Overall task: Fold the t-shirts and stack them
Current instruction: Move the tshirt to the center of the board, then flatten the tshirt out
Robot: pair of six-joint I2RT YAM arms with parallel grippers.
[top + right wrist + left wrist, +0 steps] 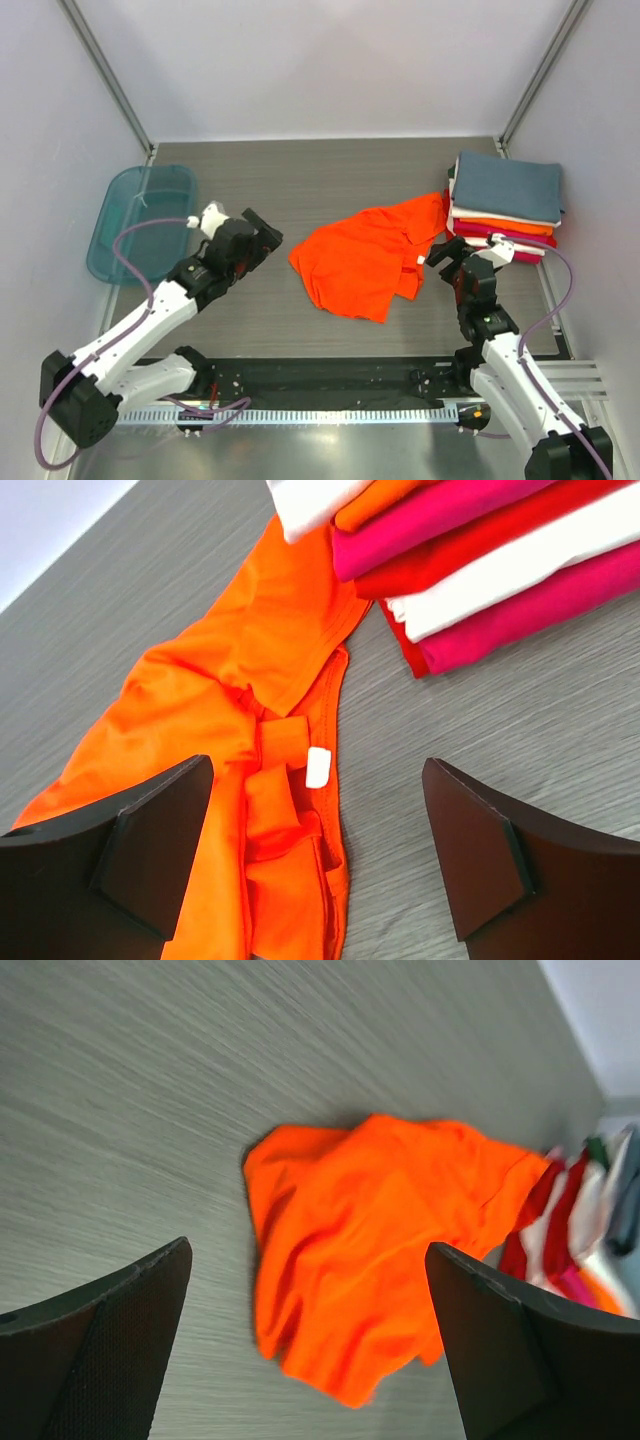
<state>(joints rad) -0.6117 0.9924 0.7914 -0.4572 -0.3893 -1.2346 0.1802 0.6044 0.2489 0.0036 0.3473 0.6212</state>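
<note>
About midway between the front and back edges of the table (300, 175), the left gripper (265, 229) hangs to the left of the crumpled bright orange t-shirt (362, 262), jaws spread wide with nothing between them. The right gripper (446, 252) sits just beside the shirt's right edge, jaws likewise wide apart and empty. Its wrist camera looks down on the bunched collar area and a small white label (317, 768). The orange t-shirt lies loose and unfolded in the middle of the table, wrinkled and doubled over on itself. Its far right corner reaches the foot of the stack of folded t-shirts (503, 222) at the far right. That stack shows pink, white, crimson, orange and white layers, with a slate blue-grey t-shirt (508, 183) on top. Over at the far left, well apart from the shirts, sits a translucent teal plastic tub (140, 220).
</note>
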